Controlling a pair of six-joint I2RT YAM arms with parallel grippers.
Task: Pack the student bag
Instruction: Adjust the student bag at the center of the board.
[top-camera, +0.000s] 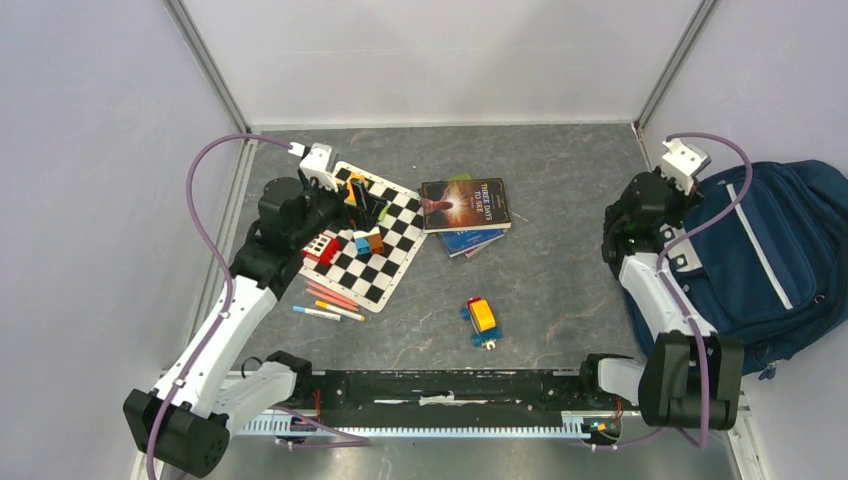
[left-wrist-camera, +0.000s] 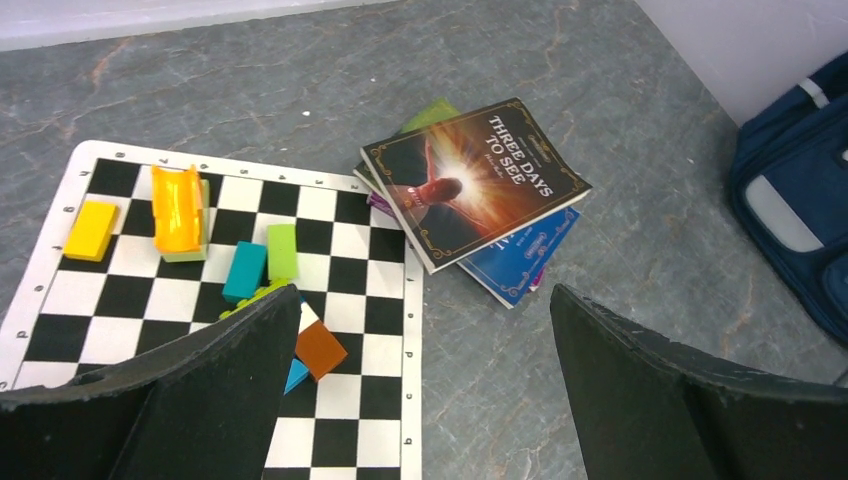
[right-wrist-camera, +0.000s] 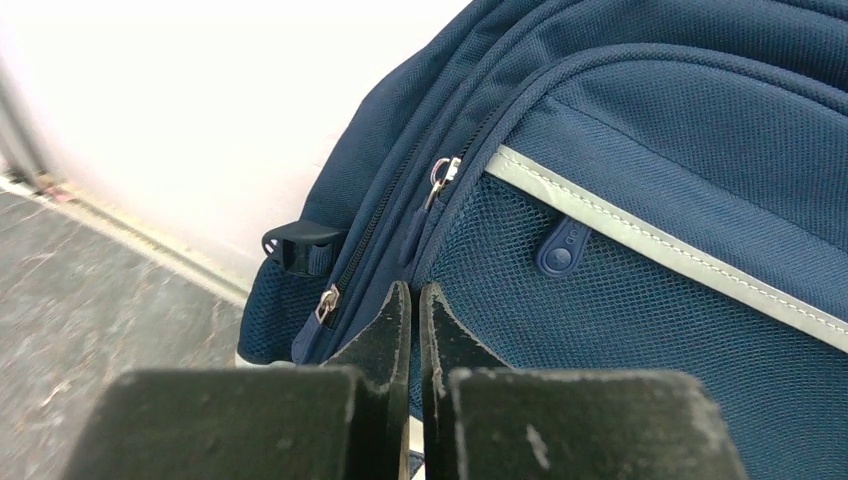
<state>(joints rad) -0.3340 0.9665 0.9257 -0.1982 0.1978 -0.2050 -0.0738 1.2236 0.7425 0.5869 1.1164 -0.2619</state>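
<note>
The student bag (top-camera: 770, 260), navy with a pale grey stripe, lies at the right edge of the table against the wall. My right gripper (top-camera: 622, 240) hangs at its left side. In the right wrist view its jaws (right-wrist-camera: 415, 290) are shut just in front of the bag's (right-wrist-camera: 650, 200) mesh pocket, with nothing visible between them. Two zip pulls (right-wrist-camera: 328, 303) sit close by. My left gripper (top-camera: 368, 205) hovers over the chessboard (top-camera: 385, 265). It stands open (left-wrist-camera: 425, 300) and holds nothing. The bag's corner (left-wrist-camera: 800, 200) shows at the right of the left wrist view.
A stack of books (top-camera: 465, 205) lies mid-table, a dark cover on top (left-wrist-camera: 470, 180). Coloured blocks (left-wrist-camera: 260, 260) lie scattered on the chessboard (left-wrist-camera: 340, 420). Pens (top-camera: 325, 300) lie beside the board's near edge. A small toy vehicle (top-camera: 482, 320) sits near the front.
</note>
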